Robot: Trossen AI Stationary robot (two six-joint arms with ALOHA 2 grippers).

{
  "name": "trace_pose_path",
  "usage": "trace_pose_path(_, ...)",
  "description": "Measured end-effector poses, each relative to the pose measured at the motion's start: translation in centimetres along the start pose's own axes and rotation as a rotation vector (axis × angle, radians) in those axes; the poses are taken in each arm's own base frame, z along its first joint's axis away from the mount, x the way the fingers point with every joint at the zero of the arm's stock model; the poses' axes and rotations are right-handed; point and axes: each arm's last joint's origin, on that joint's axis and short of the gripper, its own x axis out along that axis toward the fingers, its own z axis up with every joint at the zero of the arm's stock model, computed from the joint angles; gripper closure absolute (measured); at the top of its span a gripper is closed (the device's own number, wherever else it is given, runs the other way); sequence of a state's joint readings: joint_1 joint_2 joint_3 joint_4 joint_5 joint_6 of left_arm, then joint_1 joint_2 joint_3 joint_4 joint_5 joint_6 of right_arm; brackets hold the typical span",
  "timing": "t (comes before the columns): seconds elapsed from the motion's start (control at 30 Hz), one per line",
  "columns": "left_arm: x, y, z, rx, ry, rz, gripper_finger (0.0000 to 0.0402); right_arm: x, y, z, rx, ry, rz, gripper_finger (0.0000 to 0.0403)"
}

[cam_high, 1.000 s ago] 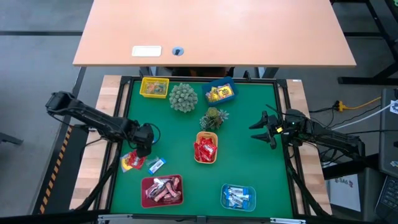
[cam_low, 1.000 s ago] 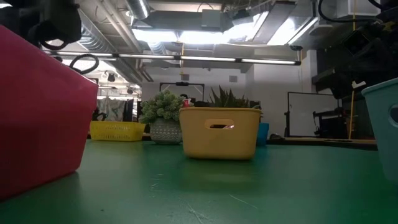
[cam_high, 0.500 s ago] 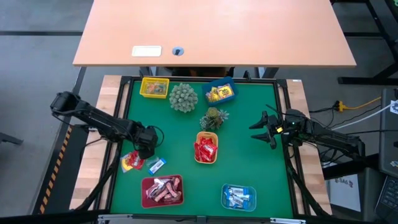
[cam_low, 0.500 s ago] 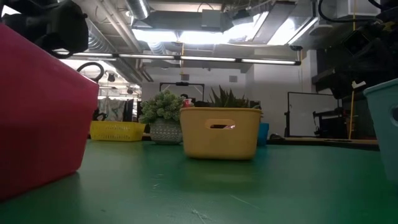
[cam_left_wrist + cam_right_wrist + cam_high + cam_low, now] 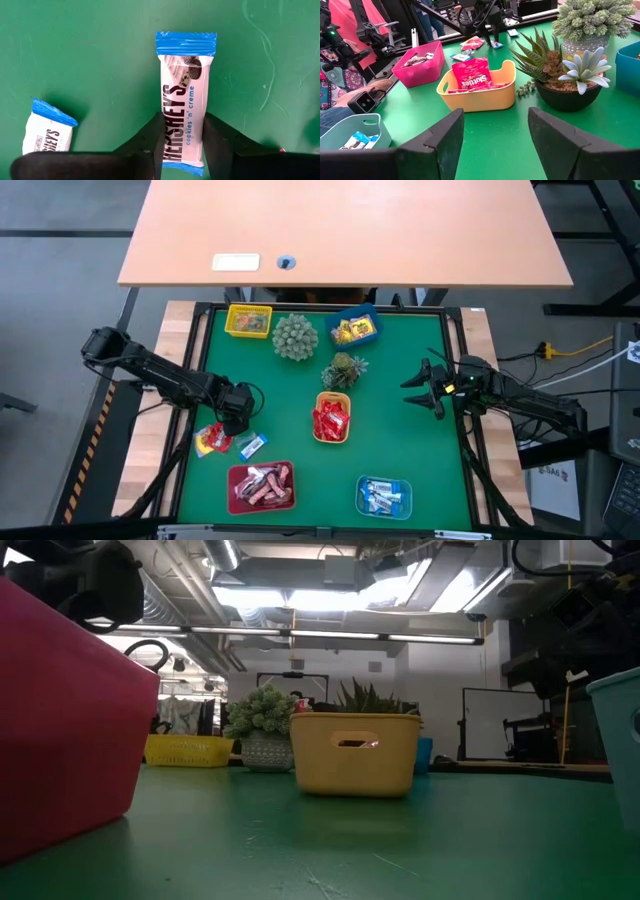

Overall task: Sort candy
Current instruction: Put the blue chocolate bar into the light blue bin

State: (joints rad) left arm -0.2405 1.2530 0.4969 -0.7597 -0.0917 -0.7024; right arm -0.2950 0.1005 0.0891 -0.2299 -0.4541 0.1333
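My left claw (image 5: 182, 145) has come down lower than before, and now its 2 fingers (image 5: 150, 142) squeeze a blue-white candy bar (image 5: 184, 102) lying on the green mat (image 5: 100, 60). Only my left wrist view shows that grip, plus 1 more blue-white candy (image 5: 47, 131) beside it. From above, my right claw (image 5: 425, 387) waits half open, far off by the mat's right side.

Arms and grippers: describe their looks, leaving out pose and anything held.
Both arms are dark, slim and jointed, with black cables looping along them. The left gripper has two matte black fingers that taper toward the tips. The right gripper has broad, flat, angular black fingers; in the high view a small green light shows on the right arm's wrist.
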Motion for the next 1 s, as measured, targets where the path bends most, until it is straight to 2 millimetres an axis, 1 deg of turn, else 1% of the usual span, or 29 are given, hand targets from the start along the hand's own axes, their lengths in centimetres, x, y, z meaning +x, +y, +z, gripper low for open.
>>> trace_pose_path(0.3,-0.1,0.0,0.0,-0.012,-0.012,-0.011,0.0313,0.0,0.0,0.0,0.0,0.0,0.0,0.0182)
trace_pose_path(0.43,-0.8,-0.2,0.3,-0.033,-0.042,-0.043,0.0314,0.0,0.0,0.0,0.0,-0.001,0.0,0.0182)
trace_pose_path(0.53,-1.5,-0.8,1.1,-0.038,-0.091,-0.113,0.0315,0.0,0.0,0.0,0.0,-0.001,0.001,0.0182)
trace_pose_path(0.6,-1.6,-0.9,1.2,-0.04,-0.099,-0.12,0.0315,0.0,0.0,0.0,0.001,-0.001,0.001,0.0182)
trace_pose_path(0.8,-2.1,-2.0,2.5,-0.052,-0.22,-0.237,0.0315,0.0,0.0,0.3,0.048,-0.039,0.008,0.0182)
trace_pose_path(1.0,-2.8,-2.9,3.7,-0.066,-0.356,-0.35,0.0315,-0.1,0.3,1.6,0.023,-0.164,0.032,0.0182)
